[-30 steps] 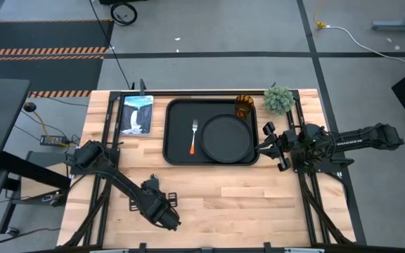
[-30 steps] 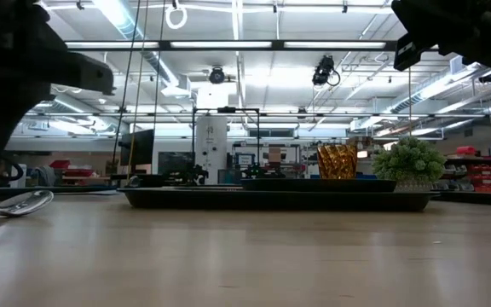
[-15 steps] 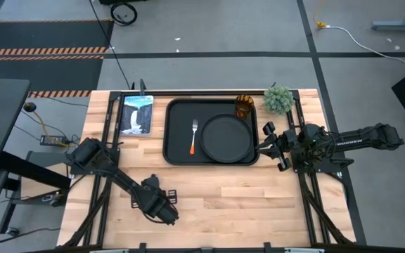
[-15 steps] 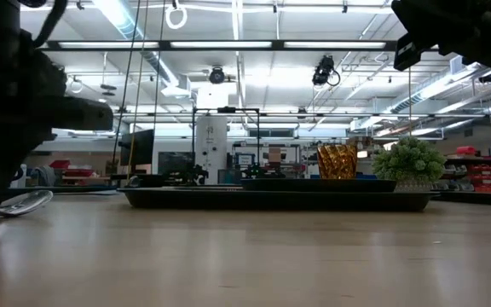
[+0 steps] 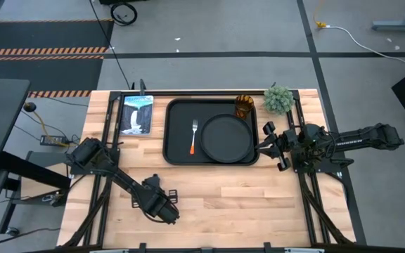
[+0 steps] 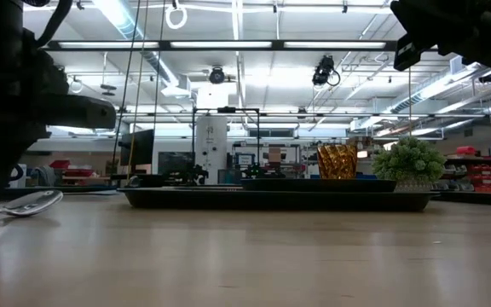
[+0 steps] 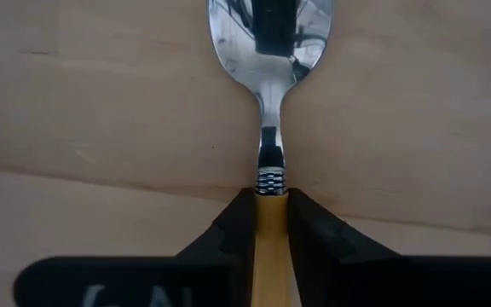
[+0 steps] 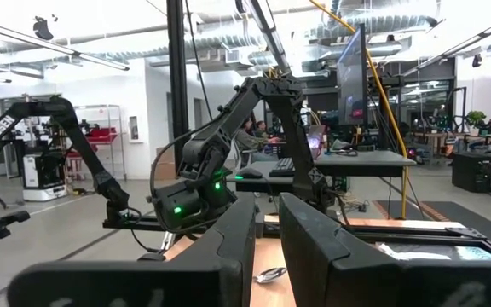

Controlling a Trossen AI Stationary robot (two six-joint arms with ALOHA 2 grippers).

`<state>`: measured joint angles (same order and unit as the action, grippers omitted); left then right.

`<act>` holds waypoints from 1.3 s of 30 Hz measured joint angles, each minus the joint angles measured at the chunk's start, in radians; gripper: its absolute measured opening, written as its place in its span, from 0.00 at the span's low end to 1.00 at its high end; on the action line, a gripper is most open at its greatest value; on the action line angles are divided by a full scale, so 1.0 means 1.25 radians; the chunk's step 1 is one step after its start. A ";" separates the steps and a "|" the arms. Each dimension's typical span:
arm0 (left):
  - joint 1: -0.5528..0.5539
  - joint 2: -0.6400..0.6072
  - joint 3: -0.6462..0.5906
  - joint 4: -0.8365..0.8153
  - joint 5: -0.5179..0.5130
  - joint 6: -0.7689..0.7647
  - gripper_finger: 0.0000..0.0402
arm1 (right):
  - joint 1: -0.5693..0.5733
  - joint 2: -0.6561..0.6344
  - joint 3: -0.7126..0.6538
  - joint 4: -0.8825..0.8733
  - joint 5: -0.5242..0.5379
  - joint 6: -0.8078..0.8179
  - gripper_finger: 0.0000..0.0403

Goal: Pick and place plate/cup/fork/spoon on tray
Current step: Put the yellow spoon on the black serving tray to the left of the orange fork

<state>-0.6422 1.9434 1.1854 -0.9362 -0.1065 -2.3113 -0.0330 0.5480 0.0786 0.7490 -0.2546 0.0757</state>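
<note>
The spoon (image 7: 271, 51), with a silver bowl and an orange-yellow handle, lies on the wooden table near its left near corner; its bowl also shows in the low view (image 6: 31, 203). My left gripper (image 5: 160, 207) is down over it, shut on the handle. The black tray (image 5: 176, 151) holds the round black plate (image 5: 226, 137), the fork (image 5: 194, 135) and, in its far right corner, the amber cup (image 5: 244, 106). My right gripper (image 5: 267, 146) waits just off the tray's right edge, its fingers (image 8: 237, 247) a little apart and empty. My left gripper pinches the spoon's orange-yellow handle (image 7: 271, 223) between its two fingers, just behind the ringed collar at the neck. The fingers come from above, pointing down, one on each side of the handle. The bowl (image 6: 31, 203) lies on the table.
A small green plant (image 5: 278, 99) stands at the far right, beside the cup. A picture book (image 5: 136, 114) lies left of the tray at the far left. Bare wood stretches between the tray and the table's near edge.
My left gripper has come down onto the table over the spoon's handle and gone a little toward the far edge. The spoon's bowl stays on the table.
</note>
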 joint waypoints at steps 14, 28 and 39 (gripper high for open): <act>-0.002 0.009 0.084 -0.188 -0.023 0.060 0.15 | 0.000 0.000 0.000 0.013 0.023 0.002 0.16; 0.046 0.006 0.242 -0.402 -0.178 0.099 0.15 | 0.000 0.000 0.000 0.017 0.021 0.006 0.16; 0.304 0.005 0.262 -0.357 -0.337 0.412 0.15 | 0.000 0.000 0.000 0.018 0.005 0.007 0.16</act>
<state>-0.2628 1.9495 1.5135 -1.3826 -0.5276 -1.7961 -0.0327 0.5480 0.0785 0.7719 -0.2478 0.0841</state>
